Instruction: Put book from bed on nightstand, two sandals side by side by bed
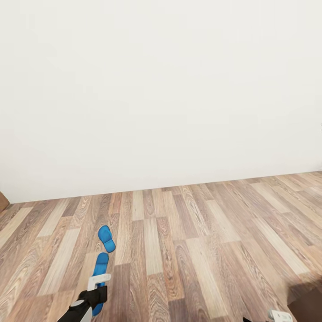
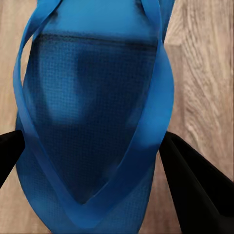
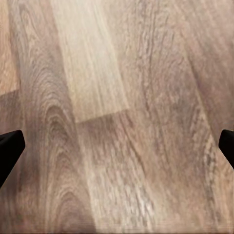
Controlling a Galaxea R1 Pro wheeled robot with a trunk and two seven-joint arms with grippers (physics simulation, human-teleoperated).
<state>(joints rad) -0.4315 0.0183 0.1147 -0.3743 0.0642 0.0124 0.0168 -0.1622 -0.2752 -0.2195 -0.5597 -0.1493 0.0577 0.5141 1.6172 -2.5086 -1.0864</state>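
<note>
Two bright blue sandals lie in line on the wood floor at the head view's lower left. The far sandal (image 1: 107,238) rests free on the planks. My left gripper (image 1: 99,284) is over the near sandal (image 1: 100,264). In the left wrist view that sandal (image 2: 92,97) and its blue straps sit between the black fingers (image 2: 195,185), which press against its two sides, so my left gripper (image 2: 92,161) is shut on it. My right gripper (image 3: 117,146) hangs open over bare floor, and its white tip (image 1: 279,315) shows at the head view's bottom right. The book, bed and nightstand are out of view.
A plain white wall (image 1: 161,89) fills the upper half ahead. Wood-plank floor (image 1: 201,250) runs from it toward me. A dark brown corner (image 1: 308,304) juts in at the bottom right, and a brown edge (image 1: 2,201) shows at the far left.
</note>
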